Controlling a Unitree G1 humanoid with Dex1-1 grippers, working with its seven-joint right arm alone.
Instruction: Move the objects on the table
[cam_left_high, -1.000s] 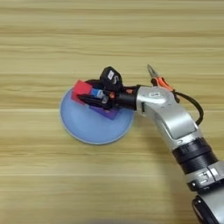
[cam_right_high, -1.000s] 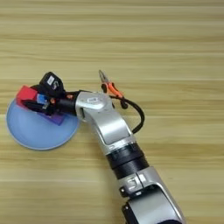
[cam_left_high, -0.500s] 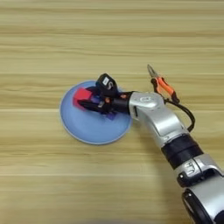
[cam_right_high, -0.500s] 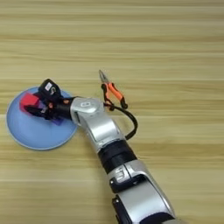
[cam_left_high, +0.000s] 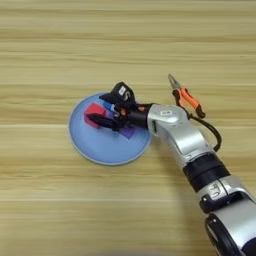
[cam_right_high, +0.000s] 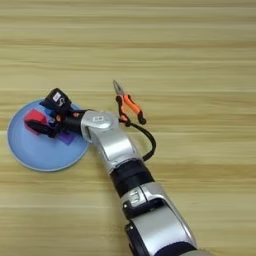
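- Our right gripper (cam_left_high: 103, 110) reaches over the round blue plate (cam_left_high: 100, 148) with its two black fingers (cam_left_high: 102, 121) spread apart, one of them in front of the small red cube (cam_left_high: 94, 112).
- The red cube lies on the plate, left of its middle.
- The flat purple block (cam_left_high: 128, 132) also lies on the plate, just right of the cube, partly under our gripper.
- The orange-handled pliers (cam_right_high: 127, 103) lie on the wooden table (cam_left_high: 128, 45), off the plate to its right, beyond our silver forearm (cam_left_high: 175, 131).

Purple block (cam_left_high: 128, 132) mostly under the claw (cam_left_high: 102, 110).
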